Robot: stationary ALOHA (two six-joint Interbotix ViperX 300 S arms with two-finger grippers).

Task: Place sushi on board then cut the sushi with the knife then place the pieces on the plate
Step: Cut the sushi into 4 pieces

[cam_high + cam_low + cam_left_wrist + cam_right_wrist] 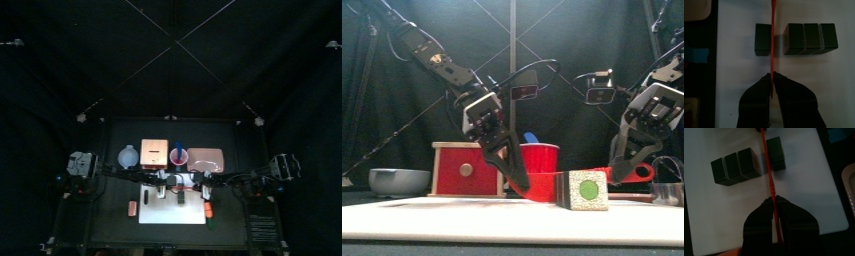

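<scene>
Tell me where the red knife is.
Left wrist view: the red knife runs from the left tool between the lone sushi piece and the other three.

No legible txt, labels, brands, nos. or signs anywhere in these views.

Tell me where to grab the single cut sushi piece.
Best take the single piece across its two narrow ends, coming down from above: the knife runs along one broad face, with the other three blocks beyond, while both ends are clear.
</scene>
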